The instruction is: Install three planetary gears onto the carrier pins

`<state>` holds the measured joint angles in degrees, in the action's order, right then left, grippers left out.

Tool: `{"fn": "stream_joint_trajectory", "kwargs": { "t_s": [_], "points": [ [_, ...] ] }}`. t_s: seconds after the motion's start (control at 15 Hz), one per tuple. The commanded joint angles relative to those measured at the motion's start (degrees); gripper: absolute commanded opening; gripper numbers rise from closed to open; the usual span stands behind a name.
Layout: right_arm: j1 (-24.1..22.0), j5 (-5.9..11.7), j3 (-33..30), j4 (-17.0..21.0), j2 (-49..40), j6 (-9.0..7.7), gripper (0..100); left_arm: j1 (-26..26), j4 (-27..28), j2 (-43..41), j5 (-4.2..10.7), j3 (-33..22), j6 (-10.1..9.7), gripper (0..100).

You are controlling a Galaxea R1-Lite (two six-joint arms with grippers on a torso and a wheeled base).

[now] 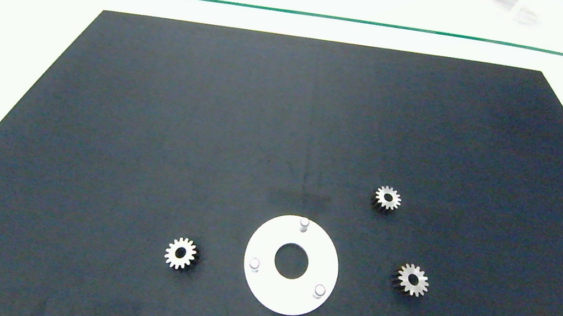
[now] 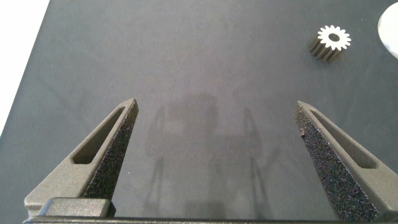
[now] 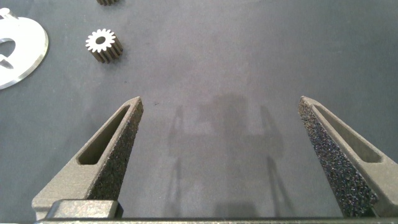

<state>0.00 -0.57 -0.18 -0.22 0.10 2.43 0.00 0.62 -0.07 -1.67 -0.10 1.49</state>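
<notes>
Both grippers, left & right, wide open, empty; 3 gears loose around disc, pins bare: risk is off-centre pinch flipping gear.

Both wrist views cut off most of the white disc, the right wrist view crops one gear, and neither arm shows overhead.
</notes>
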Motion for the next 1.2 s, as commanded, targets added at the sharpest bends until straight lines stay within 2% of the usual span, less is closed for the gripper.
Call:
{"fn": "stream_joint_trajectory", "kwargs": {
  "t_s": [0.07, 1.2],
  "points": [
    [0.0, -0.04, 0.0, 0.0, 0.1, 0.04, 100, 0.0, 0.0, 0.1, 0.0, 0.0, 0.01, 100],
    [0.0, -0.04, 0.0, 0.0, 0.1, 0.04, 100, 0.0, 0.0, 0.1, 0.0, 0.0, 0.01, 100]
  ]
}}
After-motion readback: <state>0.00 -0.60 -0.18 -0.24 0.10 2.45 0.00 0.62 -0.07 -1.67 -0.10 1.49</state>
